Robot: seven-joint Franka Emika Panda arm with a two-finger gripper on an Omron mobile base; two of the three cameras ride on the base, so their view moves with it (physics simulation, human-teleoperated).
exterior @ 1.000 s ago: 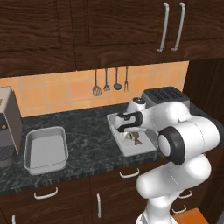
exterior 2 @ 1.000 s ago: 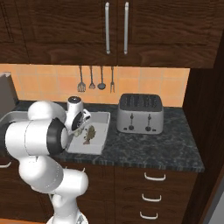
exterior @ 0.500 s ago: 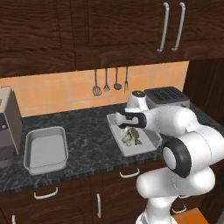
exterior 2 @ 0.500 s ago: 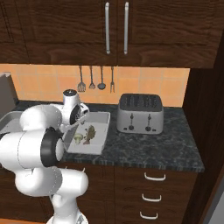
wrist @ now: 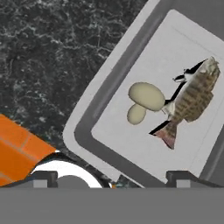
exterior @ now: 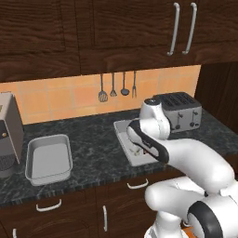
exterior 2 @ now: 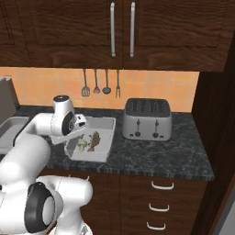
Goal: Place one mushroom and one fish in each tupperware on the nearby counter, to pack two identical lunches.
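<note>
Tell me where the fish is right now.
The fish lies flat inside the tupperware left of the toaster, right beside the mushroom, with the open gripper above that tray.

- The left base view looks forward and down from behind the arm, with the toaster [exterior: 179, 110] right of centre.
- The right base view faces that toaster [exterior 2: 147, 118] from the other side.
- The hand view looks closely down into the tupperware [wrist: 105, 109] beside the toaster.
</note>
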